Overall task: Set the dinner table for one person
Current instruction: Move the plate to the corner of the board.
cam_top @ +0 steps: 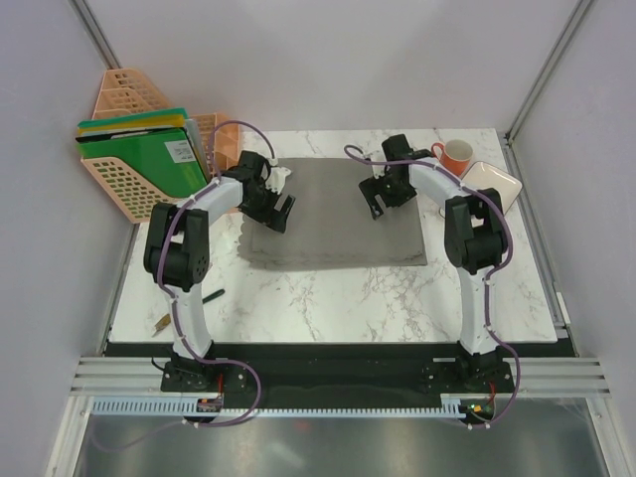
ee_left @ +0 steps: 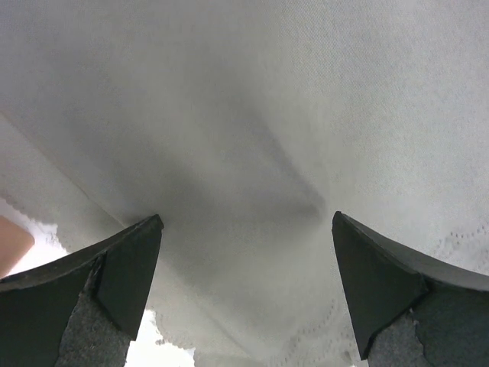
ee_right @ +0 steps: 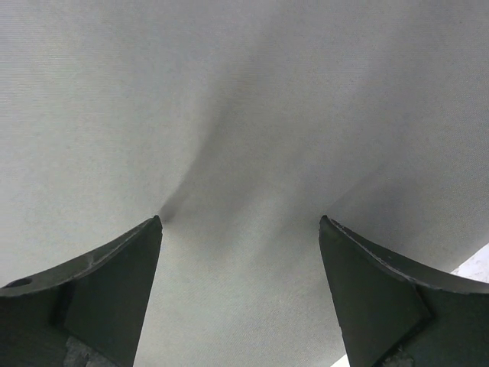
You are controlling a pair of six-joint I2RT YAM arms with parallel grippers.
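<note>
The overhead view alone shows the file rack at far left and the mug and plate at far right, whereas both wrist views show chiefly grey placemat between wide-spread jaws, left tool and right tool standing over the far half of the marble tabletop.

The left arm and the right arm are built alike: slim white links joined by bulky black joint housings. Each is mounted on a black base, the left base and the right base, at the near edge. A mauve cable runs along each arm in loose loops and trails from the base. The left claw and the right claw each carry two dark, wedge-shaped fingers with matt, slightly scuffed inner faces.
</note>
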